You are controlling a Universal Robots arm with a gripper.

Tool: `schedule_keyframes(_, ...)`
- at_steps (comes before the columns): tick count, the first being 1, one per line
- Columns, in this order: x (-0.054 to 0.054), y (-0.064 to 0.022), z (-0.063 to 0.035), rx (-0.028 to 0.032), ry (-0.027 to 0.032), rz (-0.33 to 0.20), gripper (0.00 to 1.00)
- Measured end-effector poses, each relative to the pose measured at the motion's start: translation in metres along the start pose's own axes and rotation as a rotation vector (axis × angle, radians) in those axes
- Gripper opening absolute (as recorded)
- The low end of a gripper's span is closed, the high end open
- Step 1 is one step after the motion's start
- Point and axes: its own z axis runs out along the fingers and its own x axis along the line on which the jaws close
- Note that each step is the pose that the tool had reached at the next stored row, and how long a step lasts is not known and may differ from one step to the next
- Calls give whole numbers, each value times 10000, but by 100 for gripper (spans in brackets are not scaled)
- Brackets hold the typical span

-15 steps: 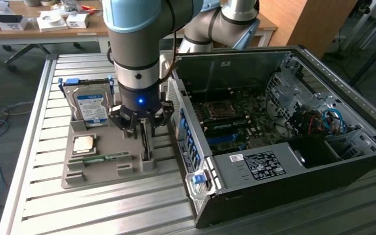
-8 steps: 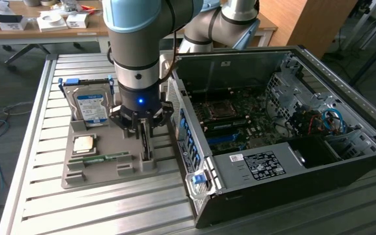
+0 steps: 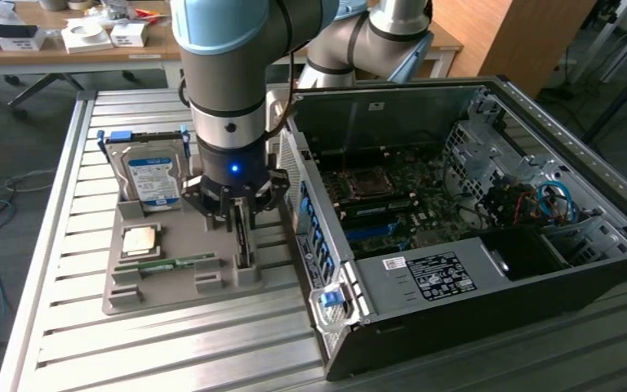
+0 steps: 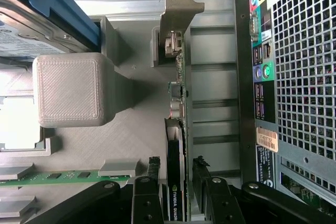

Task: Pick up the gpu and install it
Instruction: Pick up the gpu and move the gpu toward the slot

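Under the end effector (image 3: 235,220), gpu (image 4: 176,140) edge-on, its flat faces hidden.

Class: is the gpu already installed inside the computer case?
No: the gpu stands on edge in the grey tray outside the case.

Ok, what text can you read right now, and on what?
"NVIDIA QUAD", cut off at the picture's edge: on the gpu.
Too blurred to read: the hard drive label.
Too small: the printed label inside the computer case.
Unreadable: the sticker on the case's back.
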Motion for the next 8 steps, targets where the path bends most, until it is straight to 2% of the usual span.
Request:
schedule_keyframes(5, 0, 0, 0, 0, 0, 0, 38)
schedule_keyframes(6, 0, 0, 0, 0, 0, -1, 31)
schedule_keyframes(7, 0, 0, 0, 0, 2, -1, 31)
schedule_keyframes(8, 0, 0, 0, 1, 1, 0, 26)
